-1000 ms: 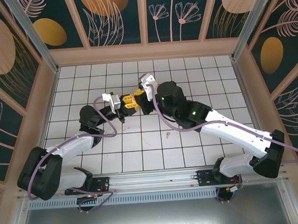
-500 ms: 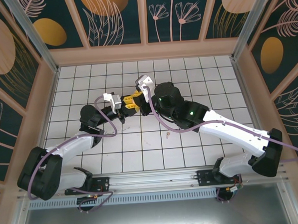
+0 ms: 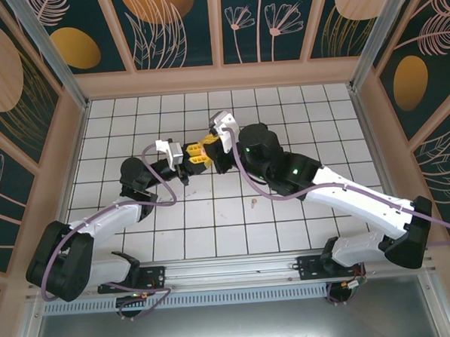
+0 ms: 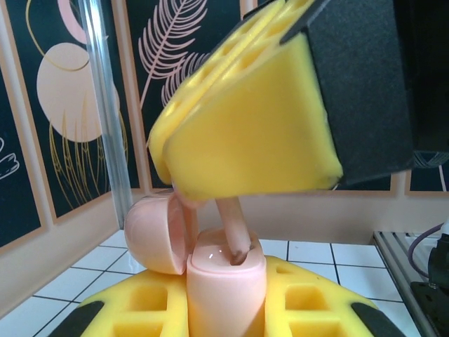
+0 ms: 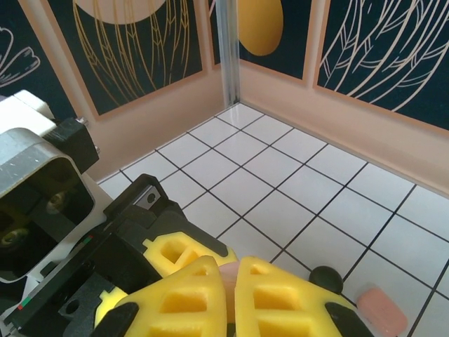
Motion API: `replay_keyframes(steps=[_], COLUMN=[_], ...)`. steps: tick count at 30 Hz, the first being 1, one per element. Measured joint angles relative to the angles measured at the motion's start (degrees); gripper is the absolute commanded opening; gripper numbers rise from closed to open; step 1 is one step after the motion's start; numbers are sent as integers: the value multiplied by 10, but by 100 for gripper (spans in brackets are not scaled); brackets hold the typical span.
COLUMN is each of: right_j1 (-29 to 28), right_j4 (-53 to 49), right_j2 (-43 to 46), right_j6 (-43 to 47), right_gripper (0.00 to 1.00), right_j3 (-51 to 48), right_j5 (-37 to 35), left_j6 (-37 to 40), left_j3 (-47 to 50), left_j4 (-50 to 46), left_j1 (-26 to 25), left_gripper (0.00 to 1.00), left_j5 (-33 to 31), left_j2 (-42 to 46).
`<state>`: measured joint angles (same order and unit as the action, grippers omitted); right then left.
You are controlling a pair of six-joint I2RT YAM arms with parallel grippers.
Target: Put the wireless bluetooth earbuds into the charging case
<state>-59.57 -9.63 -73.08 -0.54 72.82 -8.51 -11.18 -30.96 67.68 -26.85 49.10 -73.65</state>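
Right hand (image 5: 230, 284) rightward, earbud (image 4: 230, 228) in case (image 4: 223, 288)

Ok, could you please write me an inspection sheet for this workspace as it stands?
Surface: table of white tiles with dark grout.
Job's things: peach charging case, upright, lid open; peach earbud with its stem tip at the case's socket; black earbud, pink piece and tiny pale piece lying loose on tiles.
Clutter: nothing seen.
Grippers: left gripper shut on the charging case; right gripper shut on the peach earbud, above the case.
Cables: purple cable looped along each arm.
Surroundings: leaf-patterned wall panels; metal rail at the near edge.
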Motion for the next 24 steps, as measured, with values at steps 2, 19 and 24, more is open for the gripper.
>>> replay_keyframes(steps=[2,19,24], right_j1=[0,0,0], right_j4=[0,0,3], right_j2=[9,39,34], right_j6=[-3,-20,-24], right_gripper=[8,9,8], right_j3=[0,-18,-26], right_j5=[0,11,11], left_j6=[0,3,4], left_j3=[0,-8,-11], left_j4=[2,2,2], left_j1=[-2,-6,-6], left_gripper=[0,0,0], left_j5=[1,14,15], left_j2=[0,1,1])
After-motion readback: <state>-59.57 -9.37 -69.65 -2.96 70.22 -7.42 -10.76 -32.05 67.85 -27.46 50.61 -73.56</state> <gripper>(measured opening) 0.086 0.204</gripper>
